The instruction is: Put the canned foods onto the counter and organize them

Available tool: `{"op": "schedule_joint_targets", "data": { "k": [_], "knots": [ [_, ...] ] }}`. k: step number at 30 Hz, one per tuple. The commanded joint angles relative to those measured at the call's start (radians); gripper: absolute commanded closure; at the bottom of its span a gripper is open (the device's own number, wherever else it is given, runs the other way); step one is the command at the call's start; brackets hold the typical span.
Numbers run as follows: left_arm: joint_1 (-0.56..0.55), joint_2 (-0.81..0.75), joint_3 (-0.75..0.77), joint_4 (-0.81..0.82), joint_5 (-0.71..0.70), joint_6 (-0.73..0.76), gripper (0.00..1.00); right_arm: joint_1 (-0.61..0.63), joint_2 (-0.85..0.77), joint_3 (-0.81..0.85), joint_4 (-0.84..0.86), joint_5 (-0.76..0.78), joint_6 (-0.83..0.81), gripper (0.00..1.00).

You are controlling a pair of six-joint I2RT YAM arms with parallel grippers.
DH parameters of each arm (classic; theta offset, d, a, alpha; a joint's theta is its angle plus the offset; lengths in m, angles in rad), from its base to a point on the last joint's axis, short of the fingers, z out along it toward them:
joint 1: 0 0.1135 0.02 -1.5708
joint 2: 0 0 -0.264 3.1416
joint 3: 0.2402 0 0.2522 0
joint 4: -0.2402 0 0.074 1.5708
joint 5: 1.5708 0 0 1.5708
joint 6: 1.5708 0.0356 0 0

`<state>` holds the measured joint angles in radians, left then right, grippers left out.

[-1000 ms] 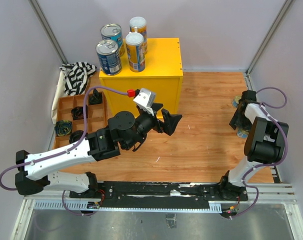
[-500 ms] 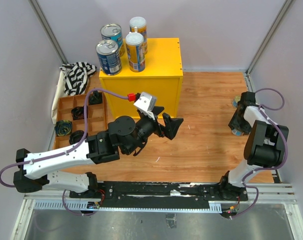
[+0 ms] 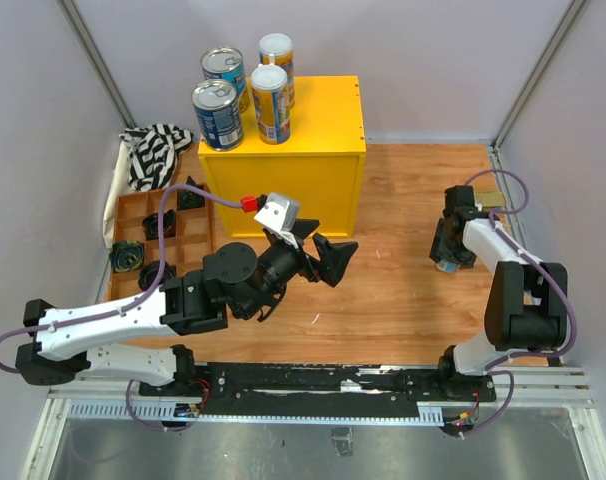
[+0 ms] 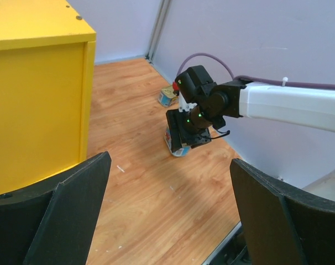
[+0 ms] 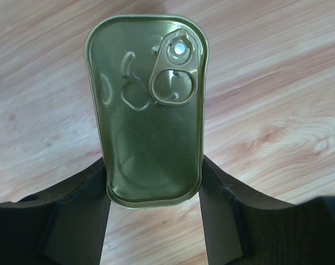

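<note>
- The right gripper [image 3: 451, 246] is clamping a flat gold tin [image 5: 148, 105] by its two long sides. The pull-tab face is turning toward the wrist camera and the far end is sticking out past the fingers.
- Over the last second that arm has been swinging away from the right wall. The gripper is now sitting further left over the wooden tabletop [image 3: 403, 290], so the tin is leaving the spot where it was gripped.
- In the left wrist view the tin is sitting roughly flat between the fingers, its lower edge close to the boards. Whether it is clearing them I cannot tell.
- A second gold tin [image 4: 167, 97] is lying on the tabletop beyond it, near the right wall, with nothing gripping it.
- The left gripper [image 3: 319, 250] is standing wide open and empty. It has been drawing back slightly toward the near left, just in front of the counter [image 3: 323, 120].
- Two blue-labelled cans [image 3: 218, 113] and two slim yellow-blue cans [image 3: 270, 103] are standing upright on the left part of the counter top, unmoved.
- By my judgement four of the six cans are already placed and the fifth is now travelling. The right half of the counter top is offering room for it.
- The next move is calling for a lift to the height of the counter top before the tin is carried across.
</note>
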<state>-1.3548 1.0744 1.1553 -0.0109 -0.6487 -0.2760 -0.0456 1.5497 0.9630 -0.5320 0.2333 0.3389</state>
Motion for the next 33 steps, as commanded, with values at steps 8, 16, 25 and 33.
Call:
{"op": "schedule_joint_targets", "data": {
  "k": [8, 16, 25, 33],
  "knots": [
    [-0.020, -0.079, -0.109, -0.023, -0.057, -0.083, 0.07, 0.304, -0.143, -0.014, -0.101, 0.030, 0.069, 0.75],
    [-0.027, -0.129, -0.174, -0.045, -0.077, -0.134, 0.07, 0.501, -0.207, 0.010, -0.175, 0.074, 0.130, 0.77],
    [-0.027, -0.195, -0.244, -0.060, -0.113, -0.178, 0.07, 0.689, -0.322, 0.116, -0.313, 0.137, 0.149, 0.83],
    [-0.027, -0.222, -0.267, -0.073, -0.133, -0.193, 0.07, 0.832, -0.346, 0.360, -0.452, 0.203, 0.134, 0.85]
  ]
}}
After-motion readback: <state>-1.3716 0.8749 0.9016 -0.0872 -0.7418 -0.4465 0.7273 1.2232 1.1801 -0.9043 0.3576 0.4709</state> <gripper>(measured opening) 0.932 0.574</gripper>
